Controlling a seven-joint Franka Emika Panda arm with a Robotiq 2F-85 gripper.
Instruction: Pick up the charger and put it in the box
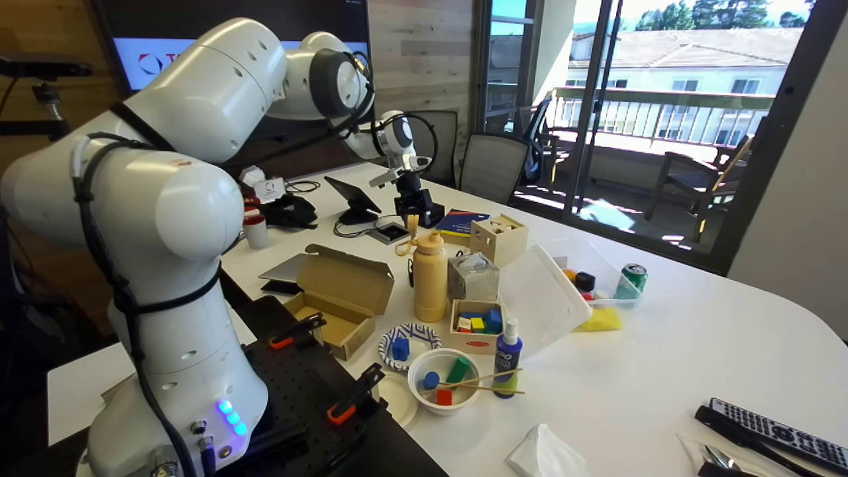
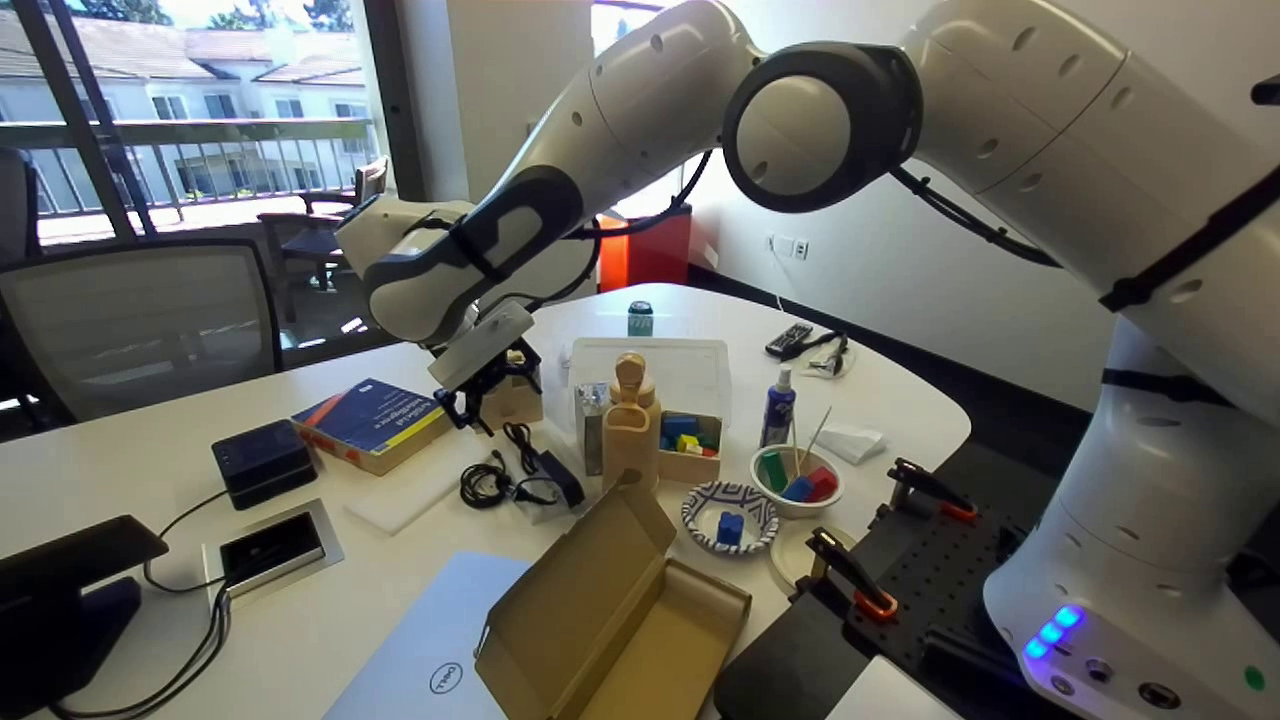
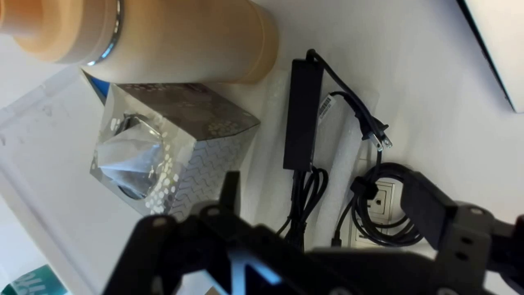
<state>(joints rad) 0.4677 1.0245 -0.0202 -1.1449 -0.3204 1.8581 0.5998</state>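
Observation:
The charger (image 2: 560, 478), a black block with coiled black cords, lies on the table behind the beige bottle in an exterior view. In the wrist view the charger (image 3: 303, 114) lies on a clear plastic bag, its plug and cord coil to the right. The tan cardboard box (image 2: 665, 640) stands with its lid raised and looks empty inside; the box (image 1: 341, 324) also shows near the robot's base. My gripper (image 2: 497, 395) is open and empty, above the table near the charger. In the wrist view my gripper's fingers (image 3: 323, 190) stand wide apart on either side of the cords.
The tall beige bottle (image 1: 430, 281) and silver tissue box (image 3: 172, 147) stand close beside the charger. A blue book (image 2: 375, 420), a grey laptop (image 2: 430, 630), a wooden block box (image 1: 500, 242), a patterned plate (image 2: 700, 520) and a bowl (image 2: 830, 500) are also around.

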